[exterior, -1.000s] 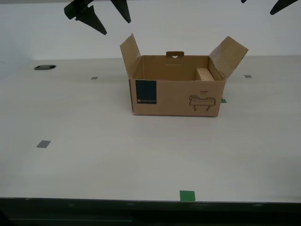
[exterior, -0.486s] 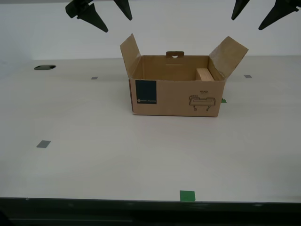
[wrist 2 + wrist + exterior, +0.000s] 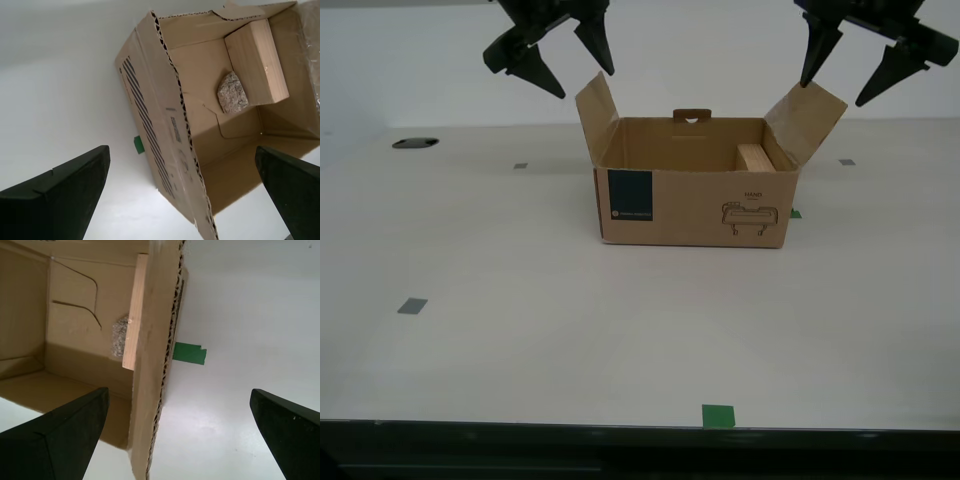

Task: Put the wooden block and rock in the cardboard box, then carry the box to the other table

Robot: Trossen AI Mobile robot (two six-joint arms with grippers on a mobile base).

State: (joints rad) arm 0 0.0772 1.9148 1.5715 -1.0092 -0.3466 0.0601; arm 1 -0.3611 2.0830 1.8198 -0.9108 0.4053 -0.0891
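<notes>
A robot test lab, we think.

We see a bare white wall (image 3: 720, 60), a plain off-white table (image 3: 620, 330) with a black cable hole (image 3: 415, 143), and green (image 3: 718, 415) and grey tape marks (image 3: 412, 306) laid as position markers.

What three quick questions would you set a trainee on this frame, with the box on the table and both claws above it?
1. True or false: the rock lies inside the box.
2. Multiple choice: the wooden block is A) on the table outside the box, B) inside the box, C) held in a claw.
3. Short answer: are my first claw and my second claw open or shut?
Key: 1 true; 2 B; 3 both open, holding nothing.
</notes>
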